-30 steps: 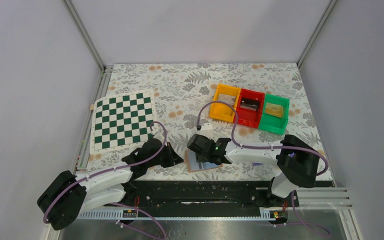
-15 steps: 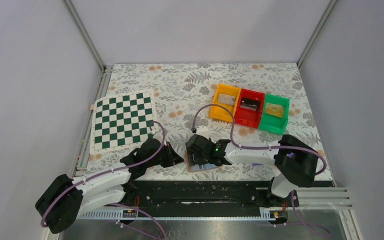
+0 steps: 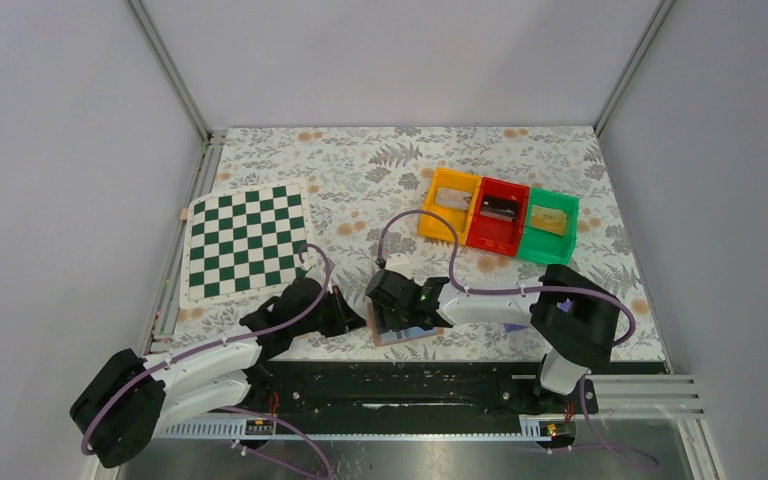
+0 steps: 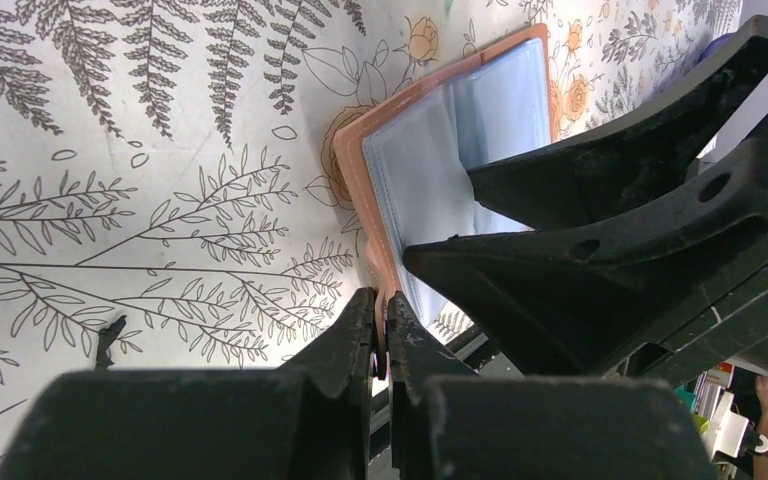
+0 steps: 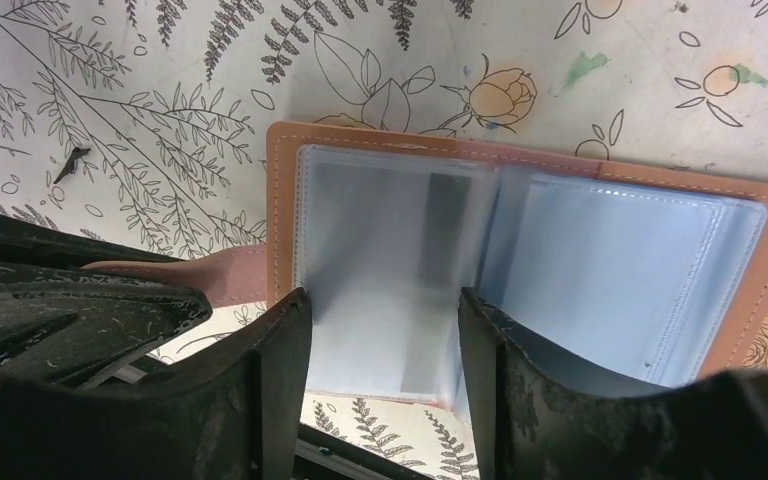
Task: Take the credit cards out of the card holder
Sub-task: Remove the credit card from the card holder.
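Your right arm has slid in toward the left one over the last second. The right pincer (image 5: 382, 305) now hangs straight over the holder (image 5: 620, 260) and hides most of it from above, where a moment ago the blue inside showed beside it.

The holder lies open on the table (image 5: 110, 80), directly beneath that pincer. The jaws stand well apart with nothing gripped, one finger on each side of a clear sleeve (image 5: 370, 230). That sleeve is a blur, so I'd say it's mid-flip.

Off to that pincer's side, your left pincer (image 4: 381, 312) is squeezed tight on the holder's tan tab (image 5: 230, 280), pinning the cover down. That arm has stayed almost still.

So you've got the book anchored and you're leafing through it, but nothing is coming out yet. A dark stripe (image 5: 447, 240) shows through the blurred sleeve and could be one of the cards, though I can't be sure.

Far beyond the right pincer, the bins (image 3: 498, 215) each hold something flat, too small to name.

Next you'll want a sleeve mouth facing those open jaws, then a narrow pinch on a card edge alone. Catch the plastic with it and the whole holder will drag against the left grip.
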